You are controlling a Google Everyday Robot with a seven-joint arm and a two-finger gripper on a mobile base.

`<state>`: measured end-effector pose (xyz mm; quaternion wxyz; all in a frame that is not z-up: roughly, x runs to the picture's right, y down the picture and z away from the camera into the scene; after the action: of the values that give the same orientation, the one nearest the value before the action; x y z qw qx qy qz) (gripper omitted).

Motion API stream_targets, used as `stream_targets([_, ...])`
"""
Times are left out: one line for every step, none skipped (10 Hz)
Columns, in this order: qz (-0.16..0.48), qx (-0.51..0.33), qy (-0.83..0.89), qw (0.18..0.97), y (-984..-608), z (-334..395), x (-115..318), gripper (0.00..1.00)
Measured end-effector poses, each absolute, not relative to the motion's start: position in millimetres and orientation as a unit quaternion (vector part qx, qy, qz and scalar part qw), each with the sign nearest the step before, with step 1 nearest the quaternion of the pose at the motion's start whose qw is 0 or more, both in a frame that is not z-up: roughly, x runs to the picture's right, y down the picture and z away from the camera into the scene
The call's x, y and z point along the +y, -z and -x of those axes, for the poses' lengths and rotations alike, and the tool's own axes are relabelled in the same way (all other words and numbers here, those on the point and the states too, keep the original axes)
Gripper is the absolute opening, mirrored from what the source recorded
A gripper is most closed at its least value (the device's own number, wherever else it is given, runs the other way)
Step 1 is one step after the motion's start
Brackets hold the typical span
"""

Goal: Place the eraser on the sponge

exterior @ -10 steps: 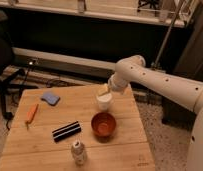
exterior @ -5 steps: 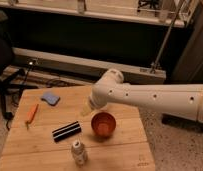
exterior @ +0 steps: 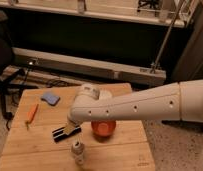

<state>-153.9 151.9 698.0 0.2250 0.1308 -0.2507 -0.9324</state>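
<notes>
Eraser lies flat on the table, long axis running lower-left to upper-right, right end under my gripper, whose jaws stand wide; sponge sits well apart, far-left.

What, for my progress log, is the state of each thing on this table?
eraser: flat on the table, not on the sponge.
sponge: flat, nothing on it.
bowl: upright.
gripper: open, above the eraser's end nearest the bowl.
can: upright.
orange stick: lying flat.
</notes>
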Motion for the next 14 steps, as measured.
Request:
stream_targets([-0.144, -0.267, 0.932, 0.197, -698.2, 167.4, 161.5, 0.80])
stream_targets([-0.152, -0.283, 0.930, 0.178, -701.4, 172.6, 168.2, 0.80])
stream_targets([-0.159, -0.295, 0.928, 0.160, -706.1, 176.5, 172.6, 0.80])
stream_targets([-0.165, -0.304, 0.927, 0.147, -712.5, 176.9, 174.9, 0.80])
stream_targets([-0.171, -0.310, 0.926, 0.135, -719.9, 175.8, 175.8, 0.80])
stream_targets([-0.175, -0.313, 0.925, 0.128, -725.1, 175.2, 174.7, 0.80])
stream_targets([-0.178, -0.317, 0.924, 0.122, -731.4, 173.6, 172.8, 0.80])
stream_targets([-0.178, -0.319, 0.923, 0.124, -734.5, 172.4, 171.0, 0.80])
stream_targets([-0.178, -0.319, 0.923, 0.124, -734.7, 172.3, 170.8, 0.80])
stream_targets([-0.178, -0.319, 0.923, 0.124, -734.8, 172.1, 170.8, 0.80])
stream_targets([-0.178, -0.319, 0.923, 0.124, -734.8, 172.2, 170.8, 0.80])
stream_targets([-0.177, -0.318, 0.923, 0.123, -734.7, 170.3, 170.8, 0.80])
stream_targets([-0.180, -0.310, 0.926, 0.115, -733.4, 167.6, 168.3, 0.80])
stream_targets([-0.189, -0.294, 0.932, 0.094, -730.3, 165.6, 163.4, 0.80])
